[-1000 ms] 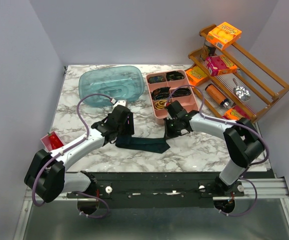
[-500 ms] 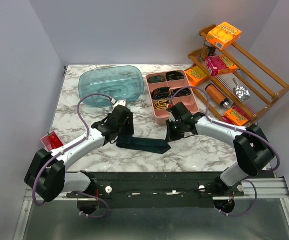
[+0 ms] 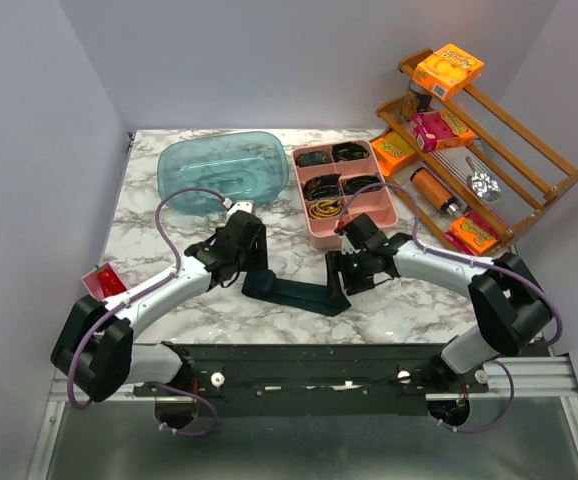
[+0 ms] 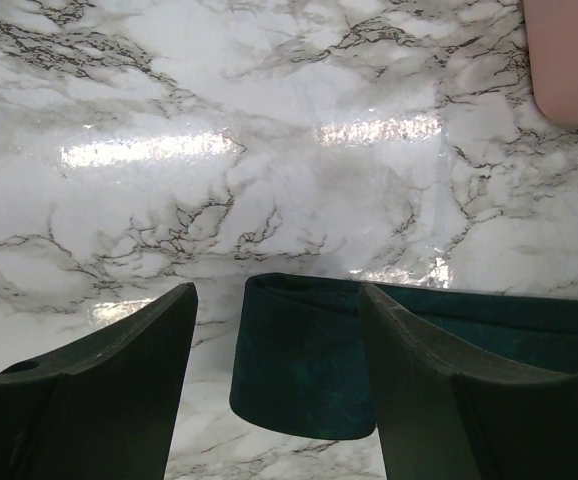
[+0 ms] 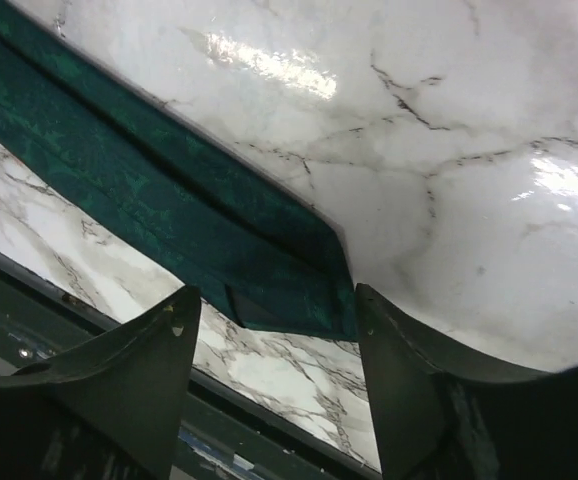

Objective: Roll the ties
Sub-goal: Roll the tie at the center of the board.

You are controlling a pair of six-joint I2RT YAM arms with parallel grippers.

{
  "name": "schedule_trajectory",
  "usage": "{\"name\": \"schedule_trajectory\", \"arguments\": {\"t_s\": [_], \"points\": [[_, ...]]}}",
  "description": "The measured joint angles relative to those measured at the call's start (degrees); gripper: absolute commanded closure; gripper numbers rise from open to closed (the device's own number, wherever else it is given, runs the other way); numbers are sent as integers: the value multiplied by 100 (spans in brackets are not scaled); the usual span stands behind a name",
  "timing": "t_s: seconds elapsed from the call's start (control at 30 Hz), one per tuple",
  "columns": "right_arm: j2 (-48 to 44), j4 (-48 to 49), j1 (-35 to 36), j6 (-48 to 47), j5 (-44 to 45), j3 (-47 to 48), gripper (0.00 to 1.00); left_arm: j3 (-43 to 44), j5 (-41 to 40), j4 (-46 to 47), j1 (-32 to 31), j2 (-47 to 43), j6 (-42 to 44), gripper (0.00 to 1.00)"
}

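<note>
A dark teal-green tie (image 3: 294, 291) lies flat on the marble, running left to right between my two grippers. In the left wrist view its folded-over end (image 4: 304, 365) sits between the fingers of my left gripper (image 4: 277, 292), which stands open around it; the right finger (image 4: 449, 400) is close to the fabric. My right gripper (image 5: 274, 293) is open too, straddling the tie's other end (image 5: 289, 285), which rests on the table. Coiled cables, black ones and a gold one (image 3: 321, 210), fill the pink tray (image 3: 361, 224).
An upturned teal tub (image 3: 224, 172) stands behind the left arm. A wooden rack (image 3: 529, 150) with boxes and a scoop is at the right. A red object (image 3: 104, 282) lies near the left edge. The table's front rail (image 5: 59, 310) is nearer to me than the right gripper.
My right gripper has opened and let go of the tie's end, after shifting toward the near edge. The tie moved a little nearer with it. The left gripper stayed open in place.
</note>
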Motion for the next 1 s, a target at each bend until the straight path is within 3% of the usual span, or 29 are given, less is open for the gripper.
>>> {"name": "schedule_trajectory", "arguments": {"t_s": [0.13,0.23,0.27,0.37,0.57,1.0], "points": [[-109,-151,44,-122,273,186,28,0,-42,-7,20,0,-4,25],[-107,-243,264,-219,538,411,51,-15,-39,4,74,2,-9,25],[-103,-260,378,-258,595,479,67,-28,-37,9,101,2,-13,25],[-4,-256,734,-343,675,612,86,-79,-26,9,243,13,-31,25],[507,-264,1126,-459,619,660,90,-133,229,46,597,50,-103,24],[986,-470,1176,-673,695,988,91,-793,1429,785,1298,-85,-144,23]]}}
